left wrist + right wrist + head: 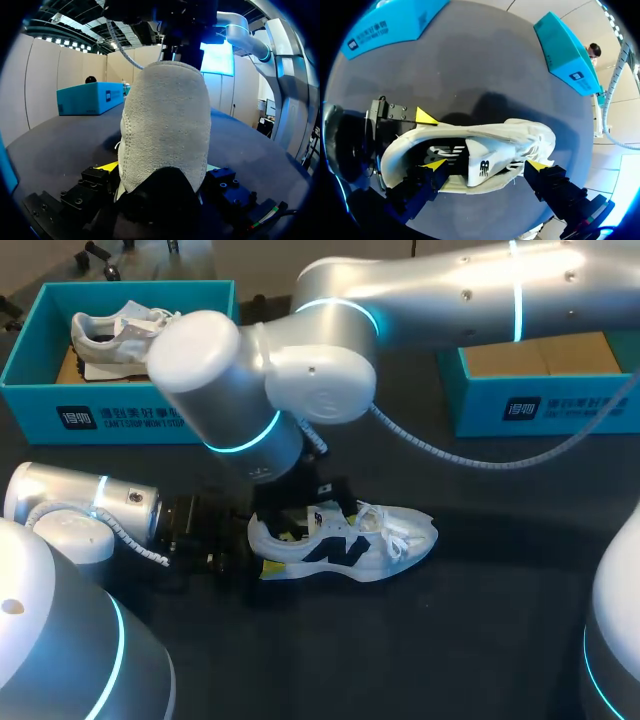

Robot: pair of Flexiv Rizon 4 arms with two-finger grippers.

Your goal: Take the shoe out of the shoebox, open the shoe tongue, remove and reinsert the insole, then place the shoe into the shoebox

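the shoe [345,545] lies on the table [480,640], a shoebox [120,420] behind-left (second shoe [115,335] inside), another box [560,405] behind-right.

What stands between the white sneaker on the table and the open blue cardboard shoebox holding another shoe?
The right arm's silver elbow hangs over the direct line from sneaker to shoebox; the table beneath it is hidden.

Shoe [345,545] is noted white with navy side logo; heel [165,125] is seen in grey suede; shoebox [120,418] is coloured teal with black print; table [480,640] dark grey; left arm [60,505] and right arm [330,375] silver, ringed in cyan light; fingertips [537,164] of right gripper [486,164] bright yellow.
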